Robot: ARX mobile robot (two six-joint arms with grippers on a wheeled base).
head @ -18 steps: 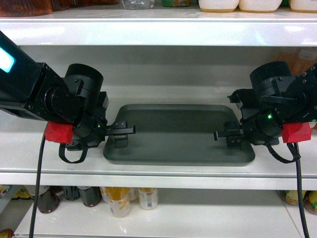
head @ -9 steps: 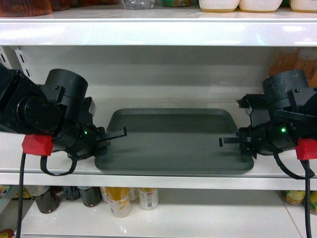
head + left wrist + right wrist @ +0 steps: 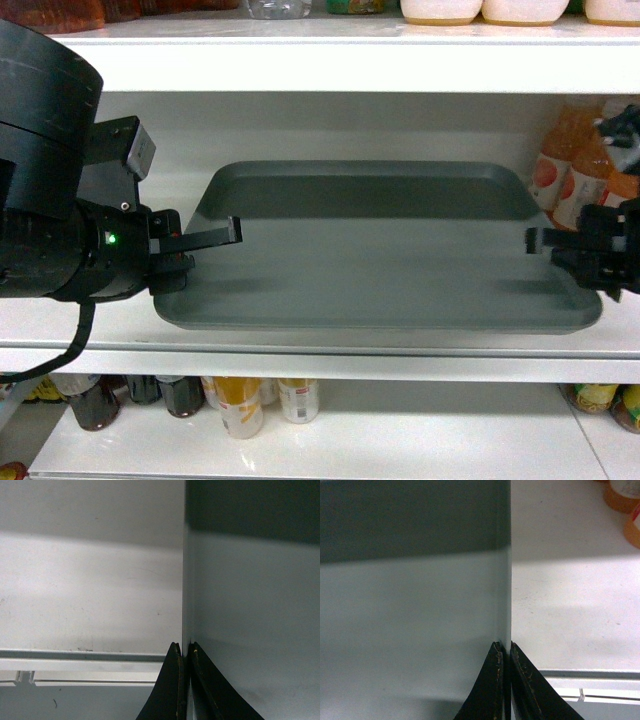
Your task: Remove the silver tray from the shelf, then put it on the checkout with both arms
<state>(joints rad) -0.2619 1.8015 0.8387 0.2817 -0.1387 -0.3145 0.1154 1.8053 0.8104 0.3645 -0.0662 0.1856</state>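
So the glossy white metal shelf (image 3: 330, 335) has the big flat matte grey-green tray (image 3: 380, 270) over it, front edge hanging just past the lip. Left end effector (image 3: 205, 245) and right end effector (image 3: 560, 243) are each clamped onto its side rims.

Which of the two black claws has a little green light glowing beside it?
The left gripper, clamped on the silver tray; the right gripper shows none.
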